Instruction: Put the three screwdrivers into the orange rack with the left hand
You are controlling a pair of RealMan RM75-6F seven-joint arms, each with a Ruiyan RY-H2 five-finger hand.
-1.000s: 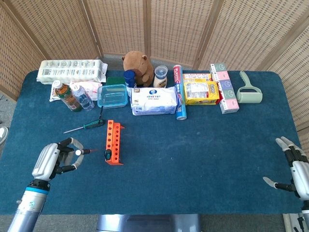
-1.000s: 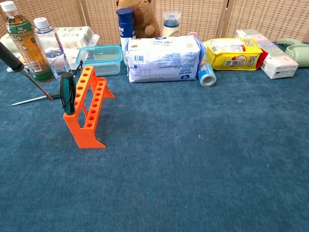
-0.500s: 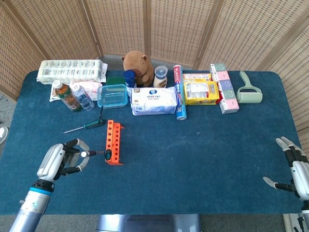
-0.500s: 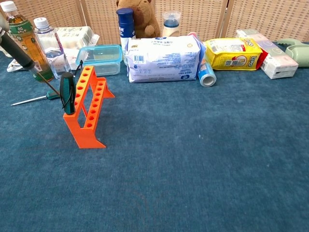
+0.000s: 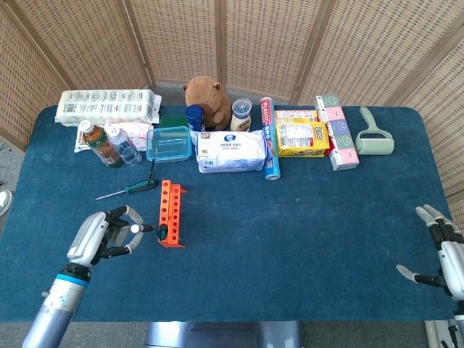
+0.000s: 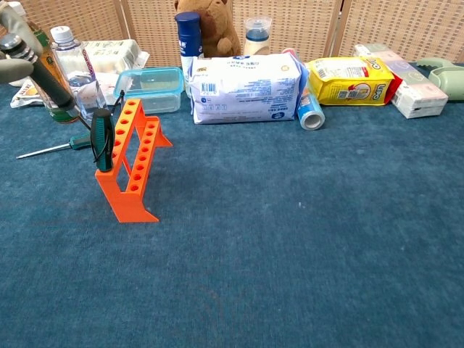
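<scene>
The orange rack [image 5: 171, 214] [image 6: 133, 160] stands left of the table's middle, with one green-handled screwdriver [image 6: 101, 140] upright in its near end. My left hand [image 5: 101, 234] [image 6: 16, 51] holds a black-handled screwdriver [image 6: 47, 76] just left of the rack, shaft slanting down toward the rack's near end. A third, green-handled screwdriver [image 5: 127, 189] [image 6: 51, 147] lies flat on the cloth behind and left of the rack. My right hand [image 5: 444, 254] hovers open at the table's right edge, far from everything.
Bottles [image 5: 103, 143], a clear blue-lidded box [image 5: 169, 143], a plush toy [image 5: 205, 93], a wipes pack [image 5: 232, 151], cans and snack boxes [image 5: 302, 136] line the back of the blue cloth. A lint roller [image 5: 375, 137] lies at back right.
My left hand has moved right toward the rack with the black-handled screwdriver, bringing its tip close to the rack's near end. The right hand has stayed still.
</scene>
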